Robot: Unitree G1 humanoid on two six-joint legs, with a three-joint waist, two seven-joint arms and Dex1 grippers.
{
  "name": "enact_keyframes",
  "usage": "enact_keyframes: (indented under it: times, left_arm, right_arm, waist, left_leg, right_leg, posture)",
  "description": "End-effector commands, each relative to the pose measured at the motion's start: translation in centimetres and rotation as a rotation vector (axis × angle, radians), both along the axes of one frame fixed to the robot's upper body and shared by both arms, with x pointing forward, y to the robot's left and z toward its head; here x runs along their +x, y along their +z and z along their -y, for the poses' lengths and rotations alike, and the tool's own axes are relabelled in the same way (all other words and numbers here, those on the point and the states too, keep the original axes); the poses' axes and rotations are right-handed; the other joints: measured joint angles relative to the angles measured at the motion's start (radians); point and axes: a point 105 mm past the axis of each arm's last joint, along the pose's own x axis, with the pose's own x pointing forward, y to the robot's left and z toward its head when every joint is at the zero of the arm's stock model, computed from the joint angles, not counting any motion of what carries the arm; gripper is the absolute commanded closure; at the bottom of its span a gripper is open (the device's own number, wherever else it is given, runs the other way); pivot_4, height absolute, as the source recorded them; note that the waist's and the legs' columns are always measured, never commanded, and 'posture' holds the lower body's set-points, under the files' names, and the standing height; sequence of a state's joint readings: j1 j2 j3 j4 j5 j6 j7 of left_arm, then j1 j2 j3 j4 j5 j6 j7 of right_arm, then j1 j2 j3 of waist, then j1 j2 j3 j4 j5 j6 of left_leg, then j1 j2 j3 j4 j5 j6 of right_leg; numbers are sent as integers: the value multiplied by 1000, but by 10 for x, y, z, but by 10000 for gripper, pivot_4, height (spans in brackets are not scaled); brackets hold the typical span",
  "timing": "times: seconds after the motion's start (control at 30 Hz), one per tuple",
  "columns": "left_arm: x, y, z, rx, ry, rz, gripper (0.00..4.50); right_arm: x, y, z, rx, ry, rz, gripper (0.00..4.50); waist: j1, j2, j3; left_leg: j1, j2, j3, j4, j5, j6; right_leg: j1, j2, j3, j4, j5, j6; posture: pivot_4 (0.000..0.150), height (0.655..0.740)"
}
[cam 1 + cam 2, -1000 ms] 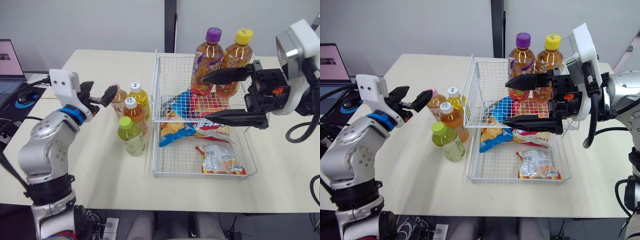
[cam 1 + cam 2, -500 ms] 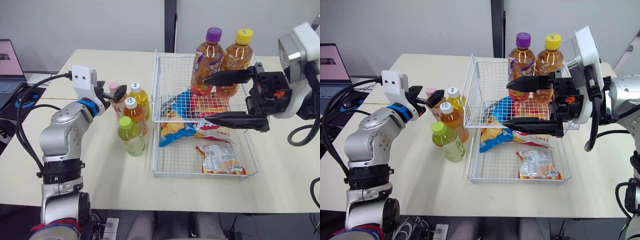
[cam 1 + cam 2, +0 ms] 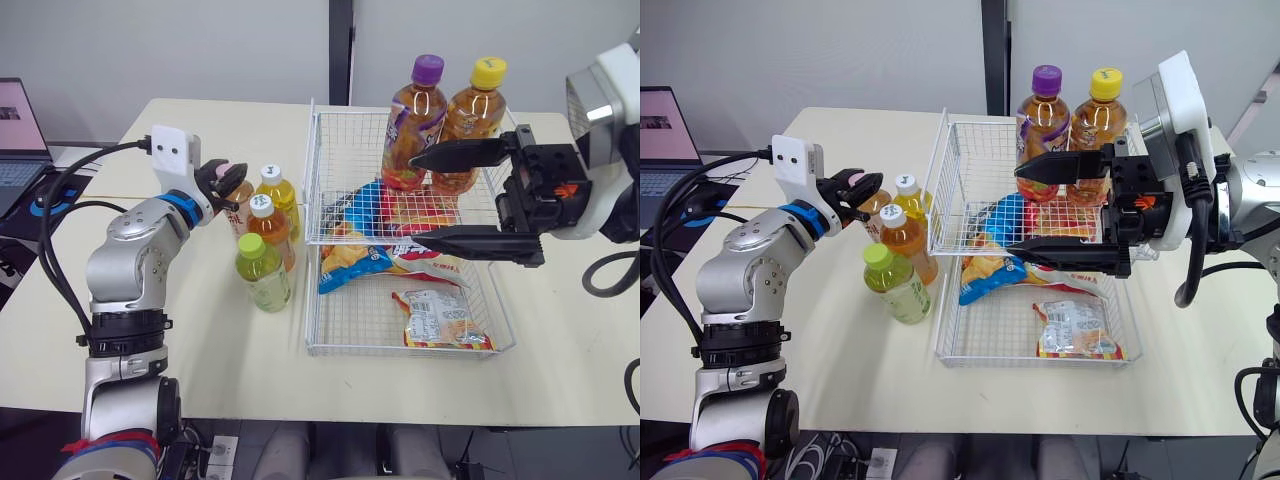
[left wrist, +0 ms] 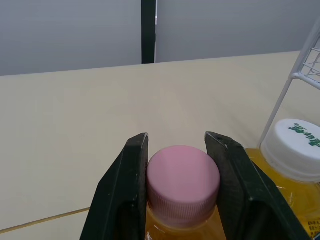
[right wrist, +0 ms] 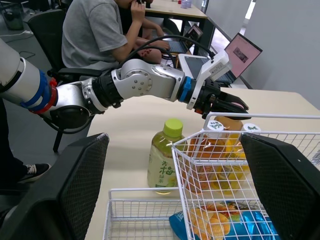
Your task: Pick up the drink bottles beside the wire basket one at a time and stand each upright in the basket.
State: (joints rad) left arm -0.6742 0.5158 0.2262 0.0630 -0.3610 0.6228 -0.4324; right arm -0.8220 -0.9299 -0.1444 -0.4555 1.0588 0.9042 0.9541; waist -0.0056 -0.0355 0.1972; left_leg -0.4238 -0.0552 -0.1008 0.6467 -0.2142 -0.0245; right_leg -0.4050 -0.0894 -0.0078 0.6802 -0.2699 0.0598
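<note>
Four small drink bottles stand beside the wire basket (image 3: 340,165) on its left. My left gripper (image 3: 231,181) is shut on the neck of the pink-capped bottle (image 4: 183,181), one finger (image 4: 131,185) pressed to each side of the cap. Next to it stand a white-capped yellow bottle (image 3: 276,192), a white-capped amber bottle (image 3: 268,228) and a green-capped bottle (image 3: 263,271). A purple-capped bottle (image 3: 413,122) and a yellow-capped bottle (image 3: 471,118) stand upright at the basket's far end. My right gripper (image 3: 413,197) hangs open over the basket, holding nothing.
Snack bags lie in the basket: a blue and yellow one (image 3: 358,245) and a small packet (image 3: 438,318) near the front. A laptop (image 3: 18,130) sits off the table's left end. A seated person (image 5: 95,30) is behind the table in the right wrist view.
My left gripper moved right to the pink-capped bottle and closed on its cap. The right gripper stayed open over the basket, barely shifting.
</note>
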Motion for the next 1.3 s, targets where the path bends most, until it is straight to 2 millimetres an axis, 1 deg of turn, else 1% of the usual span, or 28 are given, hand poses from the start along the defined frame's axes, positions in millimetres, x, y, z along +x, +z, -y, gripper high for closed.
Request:
enact_keyframes:
  times: [0.03, 0.1, 0.27, 0.4, 0.53, 0.57, 0.67, 0.77, 0.87, 0.97, 1.07, 1.13, 1.23, 1.3]
  left_arm:
    - [-4, 14, 0, 14, -6, 60, 31303]
    - [-5, 17, -2, 12, -3, 67, 31303]
    - [-15, 30, -10, 26, 3, 98, 31303]
    - [-25, 39, -16, 39, -3, 111, 31303]
    - [-36, 52, -21, 59, -22, 118, 31303]
    - [-40, 59, -24, 70, -32, 127, 31303]
    - [-51, 88, -35, 10, -54, 184, 31303]
    - [-62, 110, -49, 33, -82, 202, 31303]
    - [-72, 141, -55, 50, -146, 235, 31303]
    - [-80, 174, -46, 61, -250, 262, 31303]
    - [-83, 198, -33, 79, -334, 289, 31303]
    - [-83, 209, -22, 86, -391, 295, 31303]
    - [-80, 216, -7, 94, -469, 284, 31303]
    - [-78, 226, 5, 69, -521, 292, 31303]
  right_arm:
    - [-1, 9, 5, 12, -32, 77, 0]
    - [2, 10, 6, 11, -48, 96, 0]
    - [8, 14, 15, 1, -101, 133, 0]
    - [7, 20, 20, 9, -111, 136, 0]
    - [7, 20, 24, 4, -122, 140, 0]
    - [7, 20, 24, 4, -124, 142, 0]
    - [7, 19, 26, 8, -133, 148, 0]
    - [7, 20, 28, 19, -152, 160, 0]
    - [7, 20, 32, 32, -173, 158, 0]
    - [9, 22, 38, 35, -201, 164, 0]
    - [8, 26, 41, 53, -211, 167, 0]
    - [6, 26, 43, 60, -222, 168, 0]
    - [4, 26, 46, 65, -240, 175, 0]
    - [3, 26, 47, 69, -251, 178, 0]
  waist:
    - [0, 0, 0]
    - [0, 0, 0]
    - [-2, 0, 0]
    - [-5, 0, 0]
    - [-4, 0, 0]
    - [-4, 0, 0]
    - [-4, 0, 0]
    - [-6, -1, 1]
    - [-10, -1, 1]
    - [-10, -1, 1]
    - [-8, -2, 1]
    - [-9, -2, 1]
    - [-17, -2, 1]
    - [-21, -2, 1]
  left_leg:
    - [0, 0, 0, 0, 0, 0]
    - [0, 0, 0, 0, 0, 0]
    - [0, 0, 0, 0, 0, 0]
    - [0, 0, 0, 0, 0, 0]
    - [-1, 0, 0, 0, 0, 0]
    - [-1, 0, 0, 0, 0, 0]
    - [-1, 0, 0, 0, 0, 0]
    - [-2, 1, -1, 0, 0, 0]
    - [-2, 1, 0, -1, 0, 0]
    - [-2, 0, -1, -1, 0, 0]
    - [-2, -1, 0, 0, 0, 0]
    - [-2, -1, 1, 0, 0, 0]
    - [-2, 0, 2, 0, 0, 0]
    - [-2, 0, 2, 0, 0, 0]
  right_leg:
    - [0, 0, 0, 0, 0, 0]
    - [0, 0, 0, 0, 0, 0]
    - [0, 0, 0, 0, 0, 0]
    - [-1, 0, 0, 0, 0, 0]
    - [-1, 0, 0, -1, 0, 0]
    - [-1, 0, 0, -1, 0, 0]
    - [-1, 0, 0, -1, 0, 0]
    - [-1, 1, -1, -1, 0, 0]
    - [-2, 1, -1, -1, 0, 0]
    - [-1, 1, -1, -1, 0, 0]
    - [0, 1, -3, -1, 0, 1]
    - [0, 0, -2, -1, -1, 1]
    - [-1, 1, -2, 0, -1, 1]
    - [-1, 1, -2, 0, -1, 1]
  posture:
    - [1500, 7400]
    - [1500, 7400]
    - [1500, 7400]
    - [1500, 7400]
    - [1500, 7400]
    - [1500, 7400]
    - [1500, 7400]
    - [1500, 7400]
    - [1500, 7400]
    - [1500, 7400]
    - [1500, 7400]
    - [1500, 7400]
    - [1500, 7400]
    - [1500, 7400]
